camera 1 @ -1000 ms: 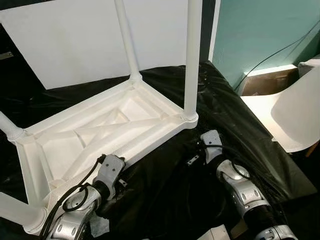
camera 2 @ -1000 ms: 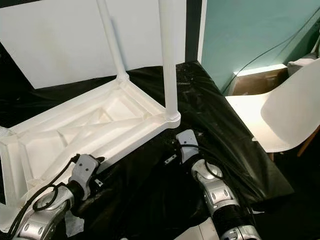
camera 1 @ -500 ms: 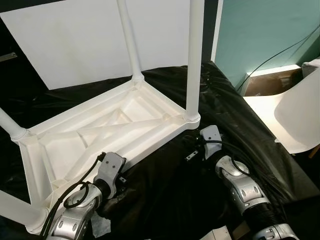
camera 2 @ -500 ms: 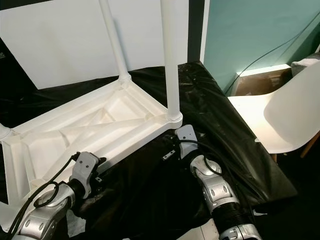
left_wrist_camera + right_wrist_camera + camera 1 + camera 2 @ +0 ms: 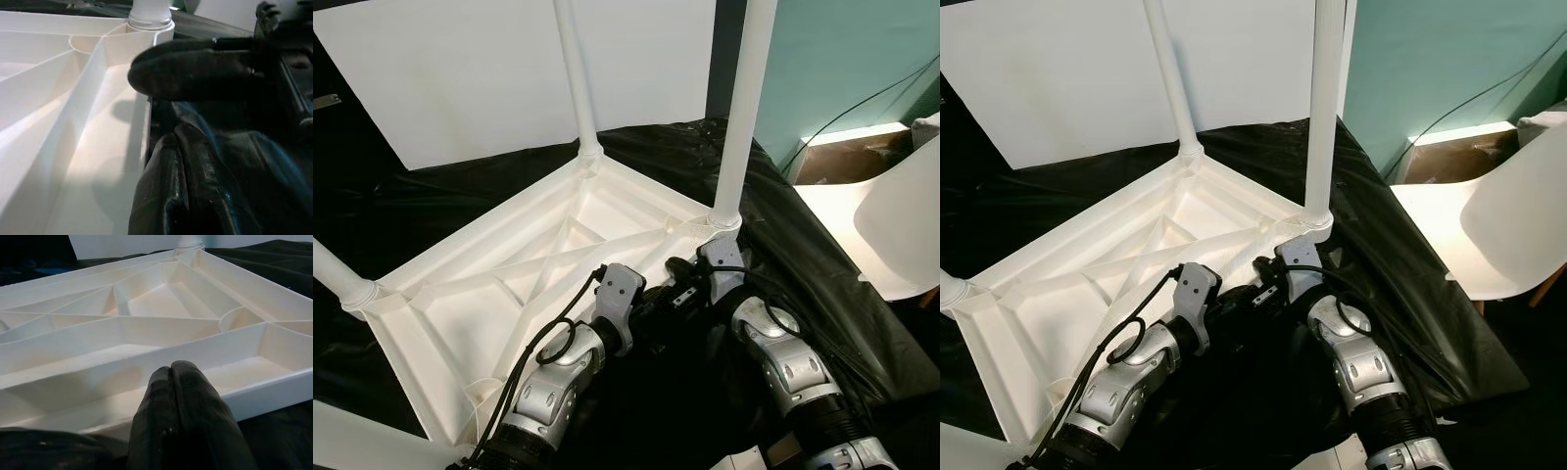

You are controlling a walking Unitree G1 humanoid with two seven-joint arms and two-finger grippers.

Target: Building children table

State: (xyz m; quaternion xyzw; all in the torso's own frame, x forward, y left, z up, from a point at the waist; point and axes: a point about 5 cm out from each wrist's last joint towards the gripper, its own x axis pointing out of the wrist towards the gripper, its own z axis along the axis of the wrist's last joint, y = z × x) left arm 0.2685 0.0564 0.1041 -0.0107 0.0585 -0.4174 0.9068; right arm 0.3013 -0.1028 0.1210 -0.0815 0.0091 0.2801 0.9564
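Note:
A white plastic children's table (image 5: 431,294) lies upside down on a black sheet (image 5: 822,294), its ribbed underside facing up. Legs stand up at the far corner (image 5: 576,78), the right corner (image 5: 744,108) and the left corner (image 5: 335,272). My left gripper (image 5: 653,296) is shut, just outside the table's near rim (image 5: 145,122). My right gripper (image 5: 682,272) is also shut, its tips (image 5: 170,369) against the same rim by the right corner leg. In the left wrist view the right gripper's black fingers (image 5: 195,73) cross just above the left gripper (image 5: 171,142).
A white chair (image 5: 891,225) stands close on the right. Behind it is a cardboard box (image 5: 842,162) by a teal wall with a cable. A big white board (image 5: 460,78) leans at the back. The black sheet is wrinkled around the table.
My left arm has swung forward and to the right, up to the near rim beside the right gripper. The right gripper has closed in on the right corner. The view shifted a little.

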